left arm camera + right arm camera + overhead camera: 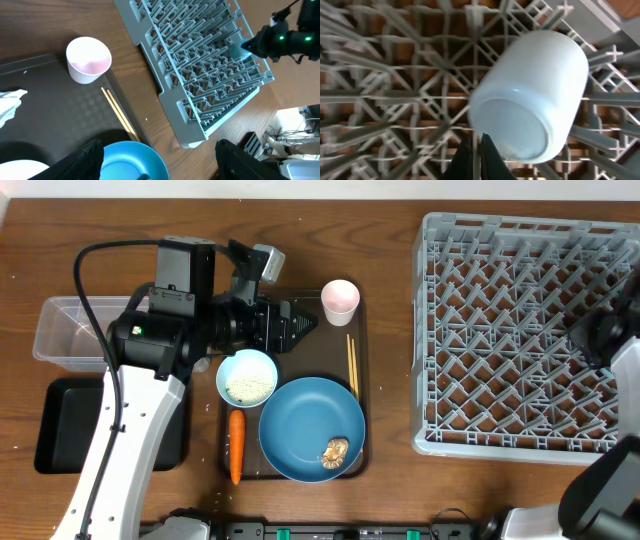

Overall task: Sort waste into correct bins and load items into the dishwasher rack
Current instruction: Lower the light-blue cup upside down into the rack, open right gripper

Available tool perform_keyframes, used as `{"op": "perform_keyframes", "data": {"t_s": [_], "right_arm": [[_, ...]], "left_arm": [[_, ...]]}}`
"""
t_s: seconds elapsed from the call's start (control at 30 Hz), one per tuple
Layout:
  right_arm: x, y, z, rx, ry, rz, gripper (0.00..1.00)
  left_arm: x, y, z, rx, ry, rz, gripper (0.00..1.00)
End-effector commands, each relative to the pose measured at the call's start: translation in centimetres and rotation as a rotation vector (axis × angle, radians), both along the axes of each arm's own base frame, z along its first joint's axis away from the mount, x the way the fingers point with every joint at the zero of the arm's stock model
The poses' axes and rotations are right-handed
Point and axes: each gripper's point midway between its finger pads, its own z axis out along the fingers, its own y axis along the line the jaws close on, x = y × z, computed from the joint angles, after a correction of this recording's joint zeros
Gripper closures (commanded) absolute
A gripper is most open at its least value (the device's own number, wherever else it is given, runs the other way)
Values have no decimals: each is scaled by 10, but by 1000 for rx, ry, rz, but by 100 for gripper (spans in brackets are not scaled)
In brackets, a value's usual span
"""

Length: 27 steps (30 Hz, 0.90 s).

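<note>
My left gripper point(300, 325) is open and empty, hovering over the dark brown serving tray point(300, 305); its fingers straddle the blue plate's rim in the left wrist view point(160, 160). The white wrapper point(10, 102) lies on that tray. A pink cup point(340, 300), chopsticks point(352, 365), a pale-blue bowl of rice point(247, 377), a carrot point(236, 445) and the blue plate point(312, 427) with a brown scrap point(336, 451) sit there too. My right gripper point(481, 145) is nearly shut beside the light-blue cup point(530, 95), which rests tilted in the grey rack point(520, 330).
The clear tub point(65, 330) and the black tray point(60, 425) sit at the far left, partly under my left arm. My right arm point(600, 340) reaches over the rack's right side. Bare wood lies between the serving tray and the rack.
</note>
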Motion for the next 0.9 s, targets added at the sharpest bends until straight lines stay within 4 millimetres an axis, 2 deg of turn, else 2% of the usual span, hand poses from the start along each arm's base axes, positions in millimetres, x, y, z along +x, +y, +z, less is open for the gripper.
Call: {"op": "perform_keyframes", "data": {"t_s": [0.0, 0.07, 0.13, 0.33, 0.5, 0.67, 0.73, 0.8, 0.87], "right_arm": [[-6, -6, -11, -36, 59, -7, 98], [-5, -8, -15, -40, 70, -11, 98], [-11, -17, -11, -82, 86, -38, 99], [-23, -39, 21, -173, 38, -128, 99], [-33, -46, 40, -185, -6, -164, 96], [-20, -32, 44, -109, -78, -107, 80], [-16, -27, 48, -89, -108, -88, 80], [-6, -11, 51, -23, -155, -15, 80], [-4, 2, 47, 16, -146, 37, 82]], "left_arm": [[1, 1, 8, 2, -27, 1, 28], [1, 1, 8, 2, -27, 1, 28], [1, 1, 8, 2, -27, 1, 27], [1, 1, 8, 2, -28, 1, 27], [1, 1, 8, 2, -31, 1, 28], [1, 1, 8, 1, -31, 1, 27], [1, 1, 8, 2, -31, 1, 28], [1, 1, 8, 2, -30, 1, 27], [1, 1, 8, 1, -32, 1, 28]]}}
